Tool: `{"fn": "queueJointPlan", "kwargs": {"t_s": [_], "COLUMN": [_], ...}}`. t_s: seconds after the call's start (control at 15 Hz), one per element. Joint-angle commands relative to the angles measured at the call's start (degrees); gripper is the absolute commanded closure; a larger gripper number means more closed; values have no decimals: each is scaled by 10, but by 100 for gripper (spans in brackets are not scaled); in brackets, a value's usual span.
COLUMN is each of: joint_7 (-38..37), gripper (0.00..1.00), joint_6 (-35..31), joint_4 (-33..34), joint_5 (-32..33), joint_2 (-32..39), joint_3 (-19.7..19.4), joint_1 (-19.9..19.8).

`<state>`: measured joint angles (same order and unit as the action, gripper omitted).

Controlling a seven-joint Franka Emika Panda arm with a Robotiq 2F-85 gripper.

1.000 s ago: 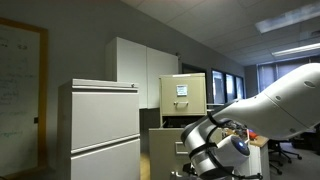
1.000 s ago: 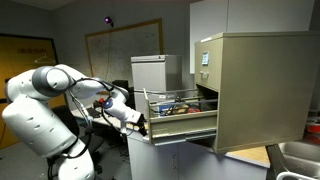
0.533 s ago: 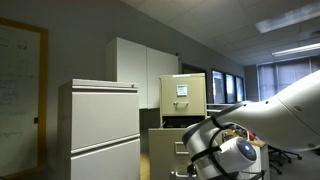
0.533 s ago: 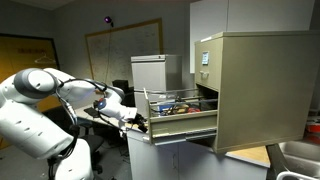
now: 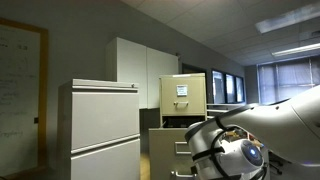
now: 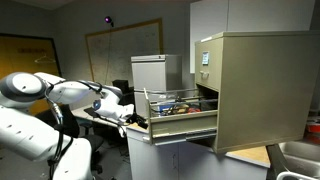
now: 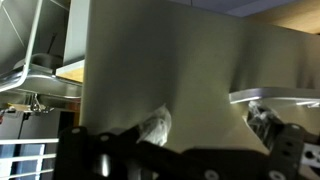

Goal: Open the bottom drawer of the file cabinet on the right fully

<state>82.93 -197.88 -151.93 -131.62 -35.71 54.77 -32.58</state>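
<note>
Standing pulled out of the file cabinet (image 6: 255, 85) toward 9 o'clock in an exterior view, the bottom drawer (image 6: 185, 125) is seen with clutter (image 6: 180, 104) inside. The hand (image 6: 136, 121) is held released, jaws spread, at the drawer's 9 o'clock end; whether contact is made cannot be told.

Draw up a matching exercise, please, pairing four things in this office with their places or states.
Things:
1. drawer
2. gripper
3. grey cabinet
4. whiteboard

Places or states:
A. open, at the drawer's front
B. hanging on the wall
C. pulled out, with things inside
D. both broad drawers shut

Pairs: 1-C, 2-A, 3-D, 4-B
</note>
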Motion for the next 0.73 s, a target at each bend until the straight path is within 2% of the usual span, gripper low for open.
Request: {"fn": "queueJointPlan", "kwargs": {"t_s": [0.0,0.13,0.27,0.53,0.67], "joint_7": [92,139,197,308,360], "gripper": [0,0,0,0,0], "joint_6": [0,0,0,-8,-7], "joint_4": [-8,-8,-7,-5,-7], "joint_5": [-51,-75,-92,-144,-183], "joint_2": [-43,-34,1,63,88], "joint_3": [-1,-23,-66,-177,-215], "joint_1": [-27,-15,25,143,187]}}
